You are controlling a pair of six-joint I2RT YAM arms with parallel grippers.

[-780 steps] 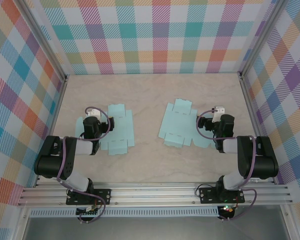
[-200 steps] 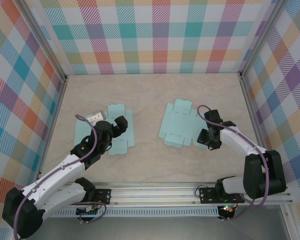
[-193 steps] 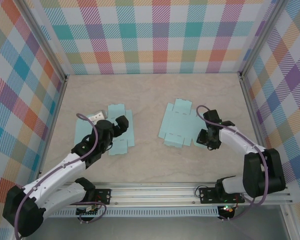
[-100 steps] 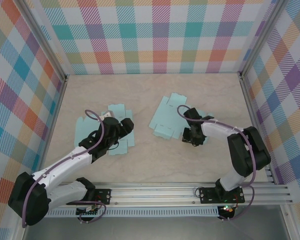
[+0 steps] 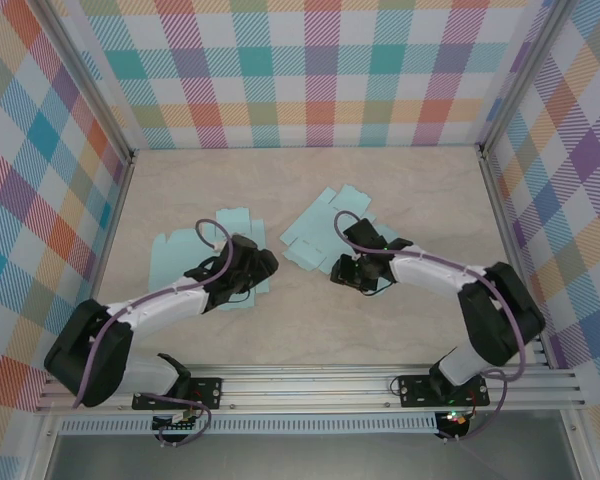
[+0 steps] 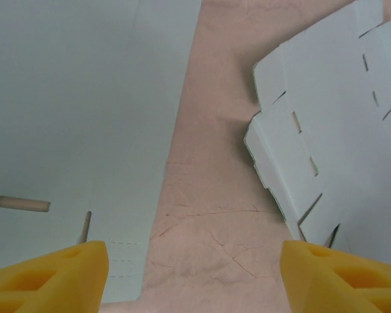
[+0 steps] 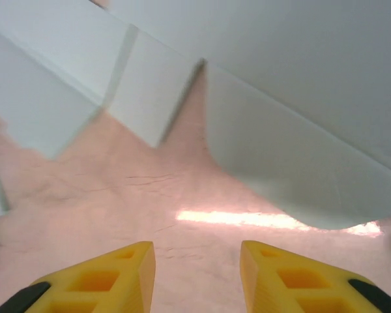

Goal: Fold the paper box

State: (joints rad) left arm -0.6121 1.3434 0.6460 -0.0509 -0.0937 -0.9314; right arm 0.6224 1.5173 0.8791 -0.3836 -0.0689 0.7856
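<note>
Two flat pale-blue paper box blanks lie on the table. The left blank [image 5: 185, 255] is partly under my left arm, and my left gripper [image 5: 262, 266] sits at its right edge. In the left wrist view this gripper [image 6: 194, 280] is open over bare table, with the left blank [image 6: 72, 98] on one side and the right blank [image 6: 332, 130] on the other. The right blank [image 5: 315, 228] lies skewed near the table's middle. My right gripper [image 5: 343, 272] is at its near edge. In the right wrist view it [image 7: 197, 277] is open, and the blank [image 7: 293, 98] is just ahead with one edge lifted.
The marbled beige tabletop [image 5: 310, 175] is enclosed by checked walls at the back and both sides. An aluminium rail [image 5: 310, 385] with both arm bases runs along the near edge.
Both arms have swung inward toward the table's middle. The right blank has slid left and turned. The left jaws have narrowed.
</note>
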